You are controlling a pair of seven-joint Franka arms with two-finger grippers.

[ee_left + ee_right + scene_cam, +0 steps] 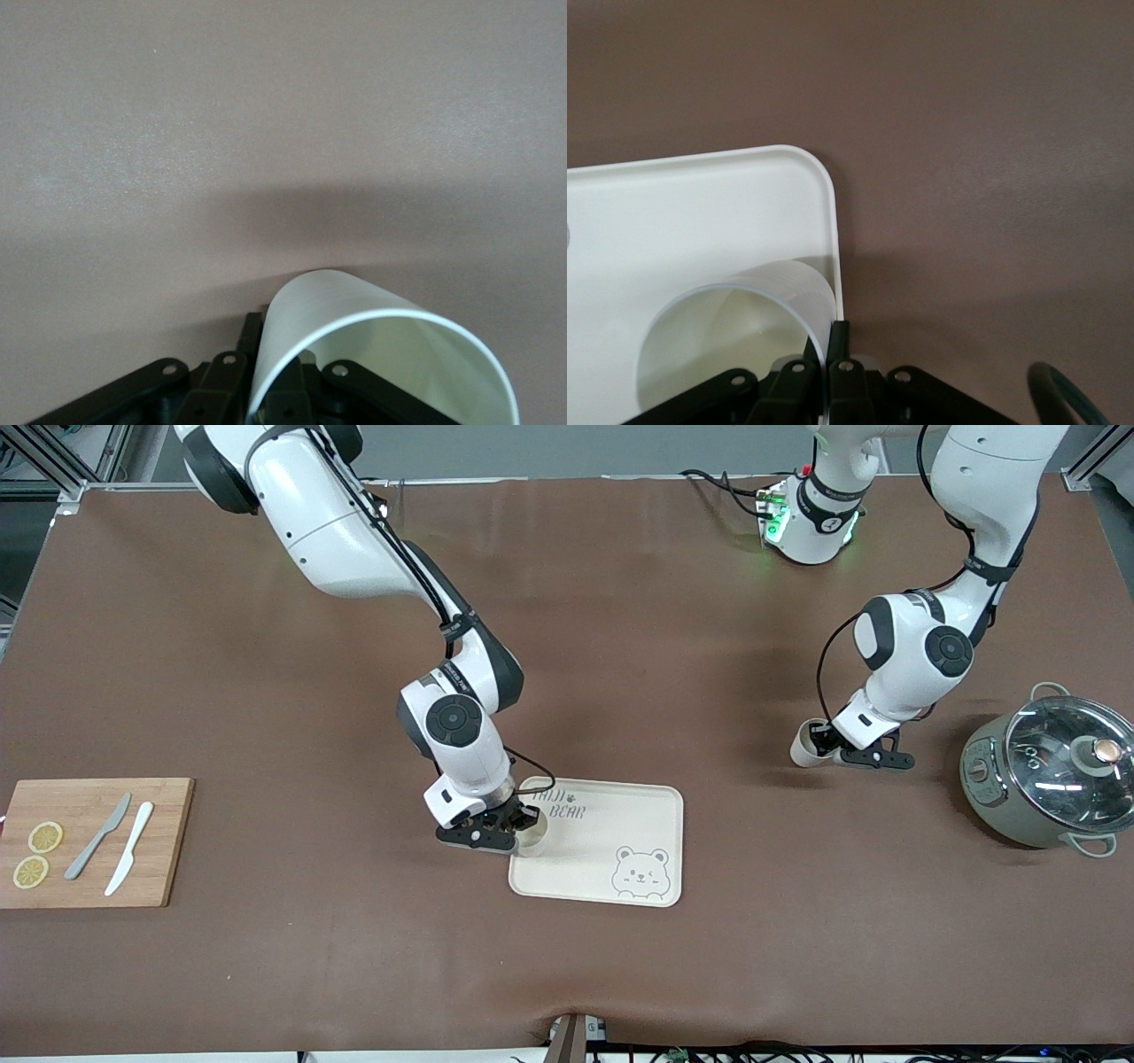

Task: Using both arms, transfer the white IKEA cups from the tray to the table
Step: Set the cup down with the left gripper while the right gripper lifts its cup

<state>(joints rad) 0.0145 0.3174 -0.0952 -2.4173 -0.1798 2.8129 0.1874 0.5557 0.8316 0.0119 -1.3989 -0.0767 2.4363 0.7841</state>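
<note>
My right gripper (523, 834) is shut on the wall of one white IKEA cup (534, 841), one finger inside the rim and one outside. It holds the cup low in the corner of the cream bear tray (602, 868) toward the right arm's end. In the right wrist view the cup (744, 328) sits inside the tray's rim (833, 230), pinched by the gripper (827, 354). My left gripper (828, 748) is shut on the wall of the other cup (804, 746), held tilted low over the bare table. That cup (354, 328) shows in the left wrist view, pinched by the gripper (275, 372).
A grey-green pot with a glass lid (1050, 775) stands at the left arm's end, close to the left gripper. A wooden cutting board (93, 841) with lemon slices and two knives lies at the right arm's end. A black cable loop (1063, 390) shows in the right wrist view.
</note>
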